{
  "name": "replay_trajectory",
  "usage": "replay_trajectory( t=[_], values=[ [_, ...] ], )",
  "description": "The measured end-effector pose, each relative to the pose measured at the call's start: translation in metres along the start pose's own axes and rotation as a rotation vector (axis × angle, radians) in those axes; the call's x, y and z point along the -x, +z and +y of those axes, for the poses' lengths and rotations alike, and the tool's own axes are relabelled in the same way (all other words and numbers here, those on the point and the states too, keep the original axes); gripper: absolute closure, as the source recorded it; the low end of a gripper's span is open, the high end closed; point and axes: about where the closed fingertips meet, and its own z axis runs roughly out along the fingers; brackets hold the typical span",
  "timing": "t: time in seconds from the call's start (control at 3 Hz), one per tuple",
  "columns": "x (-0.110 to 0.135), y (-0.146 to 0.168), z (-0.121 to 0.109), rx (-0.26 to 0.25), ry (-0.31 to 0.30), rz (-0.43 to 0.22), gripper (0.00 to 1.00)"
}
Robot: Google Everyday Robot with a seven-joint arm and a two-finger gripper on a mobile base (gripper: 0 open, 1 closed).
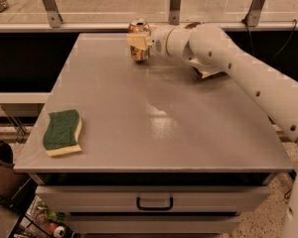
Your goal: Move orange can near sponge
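The orange can [138, 28] stands upright at the far edge of the grey table [154, 118], near the middle of that edge. My gripper [137, 41] reaches in from the right and its pale fingers [135, 40] sit around the can's body, shut on it. The can's base looks to be at or just above the tabletop. The sponge [62, 132], green on top with a pale yellow base, lies flat near the table's front left corner, far from the can.
My white arm [238, 68] crosses the table's back right part, with a pale object [206, 73] partly hidden under it. A railing [149, 26] runs behind the table. A drawer with a handle [154, 203] is below the front edge.
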Motion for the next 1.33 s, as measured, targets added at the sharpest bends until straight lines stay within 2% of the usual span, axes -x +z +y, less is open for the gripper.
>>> replay_trajectory(
  t=[0.67,1.0,1.33],
  values=[
    [0.021,-0.057,0.033,0.046,-0.021,0.013,1.0],
    [0.023,-0.08,0.057,0.057,-0.024,-0.006,1.0],
    [0.017,-0.096,0.096,0.087,-0.016,-0.004,1.0]
  ],
)
